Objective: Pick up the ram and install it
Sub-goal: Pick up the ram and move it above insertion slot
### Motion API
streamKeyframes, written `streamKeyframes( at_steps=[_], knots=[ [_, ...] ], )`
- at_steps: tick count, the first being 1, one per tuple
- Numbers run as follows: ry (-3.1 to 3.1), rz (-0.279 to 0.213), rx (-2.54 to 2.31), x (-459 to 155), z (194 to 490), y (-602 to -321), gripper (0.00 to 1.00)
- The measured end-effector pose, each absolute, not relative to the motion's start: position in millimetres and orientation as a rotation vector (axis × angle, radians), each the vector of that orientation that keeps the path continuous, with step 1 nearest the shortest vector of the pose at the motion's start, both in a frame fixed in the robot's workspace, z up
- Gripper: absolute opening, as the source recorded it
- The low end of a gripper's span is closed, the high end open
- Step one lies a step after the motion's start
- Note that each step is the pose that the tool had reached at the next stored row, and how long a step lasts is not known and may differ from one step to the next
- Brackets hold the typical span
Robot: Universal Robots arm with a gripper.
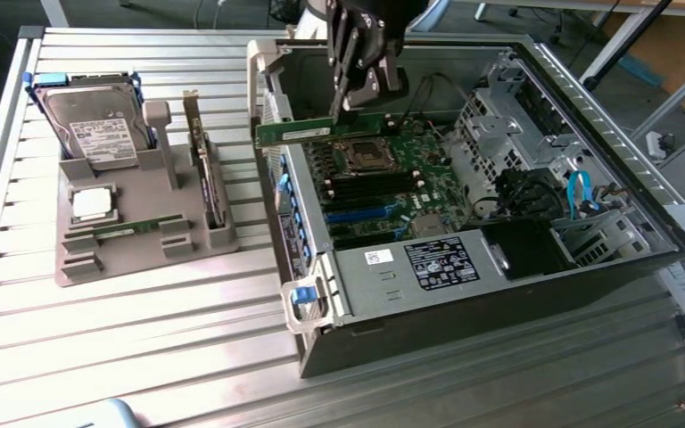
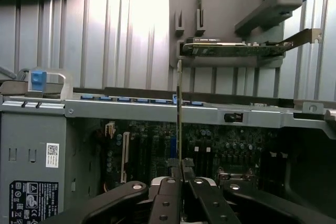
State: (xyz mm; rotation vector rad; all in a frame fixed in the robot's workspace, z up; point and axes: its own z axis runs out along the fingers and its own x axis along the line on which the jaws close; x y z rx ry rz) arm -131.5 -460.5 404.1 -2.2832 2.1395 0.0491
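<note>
Your tool [image 1: 345,111] is clamped on the ram [image 1: 318,132], pinching it at its upper edge, and the stick hangs clear above the open case [image 1: 533,294]. From the exterior view you've got it lying level, long side roughly across the case, over the board's [image 1: 408,183] far end and just above the socket [image 1: 360,153]. It isn't touching the board or seated in any slot.

Through the wrist view, the ram [image 2: 179,119] shows edge-on as a thin upright line running out from between the tool's [image 2: 179,169] closed fingers [image 2: 167,182], with the board [image 2: 210,145] beyond it and the case rim [image 2: 157,109] crossing behind.

Off to the exterior view's left, the grey holder [image 1: 140,223] sits on the desk [image 1: 140,339], well apart from the case. It carries the drive [image 1: 99,125], a card [image 1: 206,169] standing on edge and the chip [image 1: 90,203].
</note>
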Motion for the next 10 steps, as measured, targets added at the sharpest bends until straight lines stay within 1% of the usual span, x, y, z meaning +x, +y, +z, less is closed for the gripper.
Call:
streamKeyframes(
  at_steps=[10],
  knots=[
    [2.139, 0.049, -2.283, -110.8, 404.1, -460.9, 0.12]
  ],
)
